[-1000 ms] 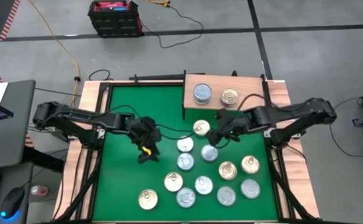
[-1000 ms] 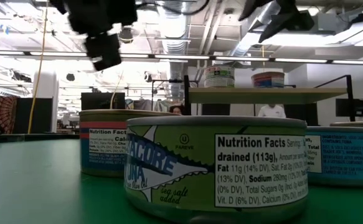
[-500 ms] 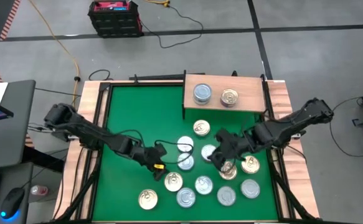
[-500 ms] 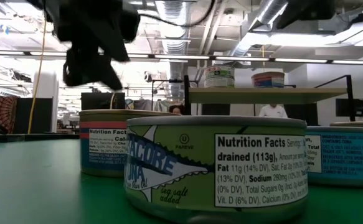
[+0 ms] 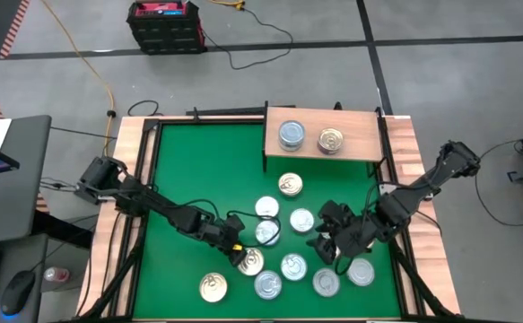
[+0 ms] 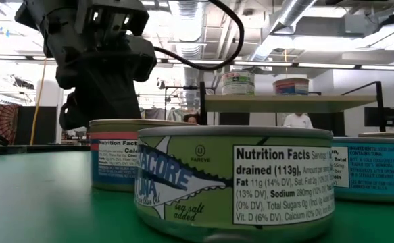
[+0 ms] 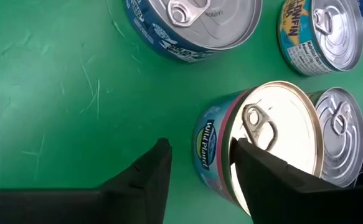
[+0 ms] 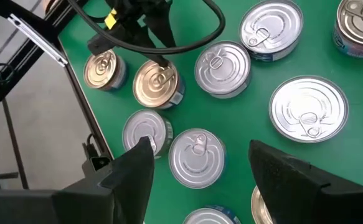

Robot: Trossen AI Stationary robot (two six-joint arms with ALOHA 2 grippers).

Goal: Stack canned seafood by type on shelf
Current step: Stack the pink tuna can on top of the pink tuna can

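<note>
Several round flat tins lie upright in a cluster on the green table (image 5: pixel 198 170). Two more, one silver-lidded (image 5: pixel 291 135) and one gold-lidded (image 5: pixel 331 141), stand on the light-wood shelf (image 5: pixel 360 135) at the far right. My left gripper (image 7: pixel 197 174) is open and low over a gold-lidded tin with a blue side label (image 7: pixel 274 140), near the cluster's left side (image 5: pixel 250 263). One finger stands over its lid, the other outside its wall. My right gripper (image 8: pixel 200 186) hangs open, high above the silver tins (image 8: pixel 197 158) on the cluster's near right. My left gripper slants down from the table's left over the gold-lidded tin's rim (image 7: pixel 221 146), which lies in the gap between the fingers. I cannot tell whether either finger touches it. The tin stands flat on the table.
Other tins crowd close to the gold-lidded one: a silver one (image 7: pixel 340 127) against its near right side and a blue-labelled one (image 7: pixel 193 25) a short way off. A green-labelled tin (image 6: pixel 237 179) stands nearest the table's front edge. The table's far left is bare green.
My left gripper has gone down and toward the near right, rolling its wrist, and come to the gold-lidded tin. My right gripper has swung from beside the shelf toward the near edge, staying high and open. No tin has moved.
</note>
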